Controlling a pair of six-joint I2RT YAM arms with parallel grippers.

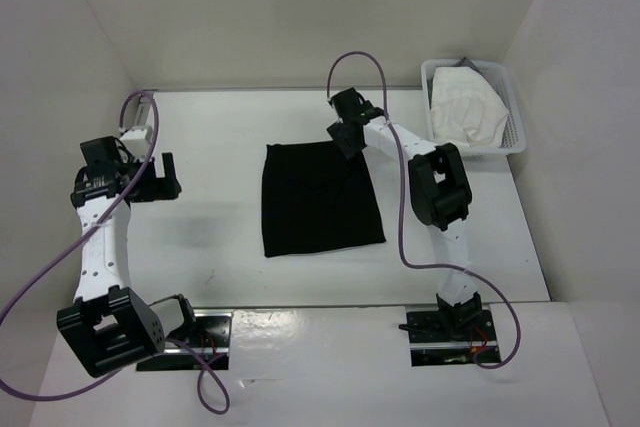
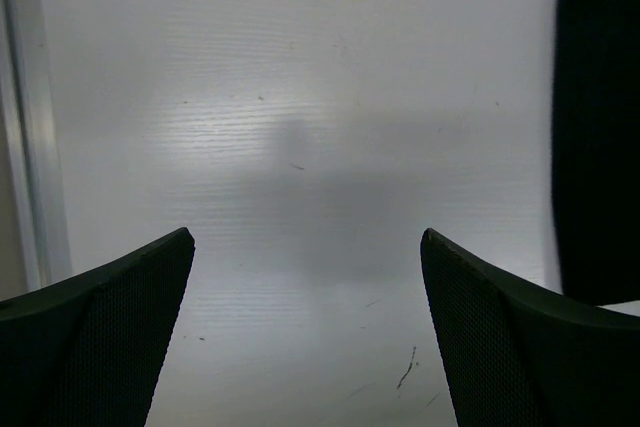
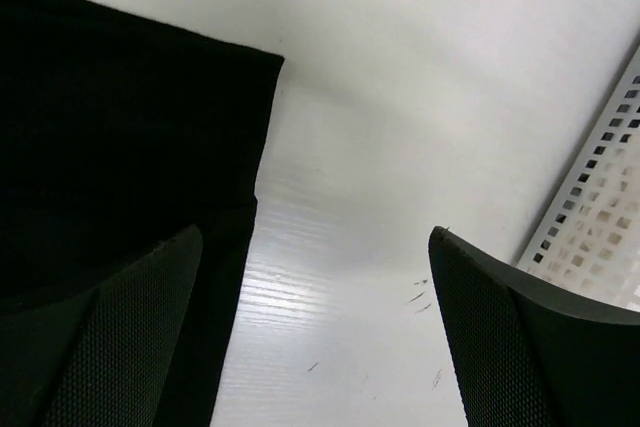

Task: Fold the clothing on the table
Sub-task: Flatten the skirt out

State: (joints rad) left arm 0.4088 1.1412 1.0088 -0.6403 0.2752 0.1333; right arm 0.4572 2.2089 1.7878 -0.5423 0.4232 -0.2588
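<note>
The black clothing (image 1: 320, 199) lies flat on the white table (image 1: 210, 237), roughly square, near the middle. My right gripper (image 1: 345, 139) hovers over the garment's far right corner, jaws open and empty; in the right wrist view the clothing (image 3: 120, 147) fills the left side, with bare table between the fingers (image 3: 520, 337). My left gripper (image 1: 160, 179) stands open to the left of the garment, well apart from it. In the left wrist view the left gripper (image 2: 305, 247) frames bare table, and the clothing (image 2: 598, 127) shows as a dark strip at the right edge.
A white mesh basket (image 1: 511, 137) holding a white cloth (image 1: 468, 105) stands at the table's far right corner; its perforated wall (image 3: 600, 217) shows in the right wrist view. White walls enclose the table. A metal edge strip (image 2: 30, 117) runs at the left.
</note>
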